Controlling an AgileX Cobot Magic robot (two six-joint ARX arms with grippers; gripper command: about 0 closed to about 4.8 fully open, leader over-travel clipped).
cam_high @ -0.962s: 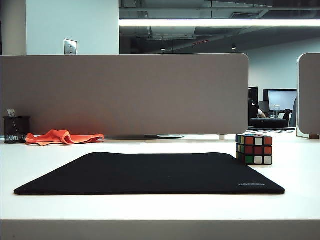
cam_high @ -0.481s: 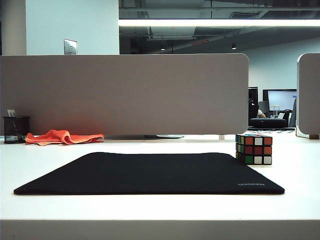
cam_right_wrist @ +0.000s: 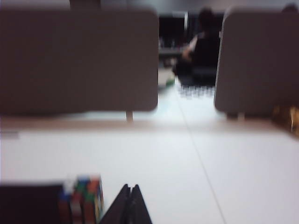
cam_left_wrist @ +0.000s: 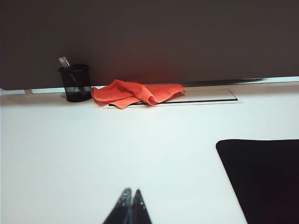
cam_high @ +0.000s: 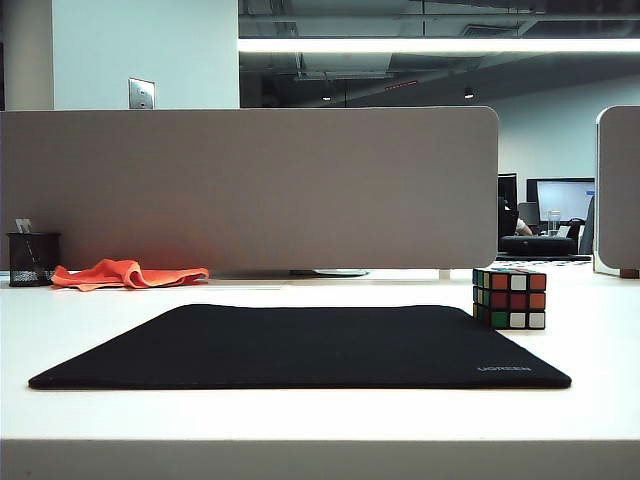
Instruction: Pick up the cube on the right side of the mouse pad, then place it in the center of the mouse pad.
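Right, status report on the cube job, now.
Left gripper shut, empty; right gripper shut, empty, high above table. Cube at mouse pad right edge, untouched. Nothing blocking.

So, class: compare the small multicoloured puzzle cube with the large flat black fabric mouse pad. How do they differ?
The puzzle cube is a small upright block; the mouse pad is wide and lies flat. The cube shows red, orange, white and green stickers; the pad is plain black with small grey lettering. Both rest on the white table, the cube at the pad's far right corner.

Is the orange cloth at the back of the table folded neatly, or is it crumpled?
Crumpled. The orange cloth lies in a loose heap with uneven folds beside the black pen cup, not squared or flat.
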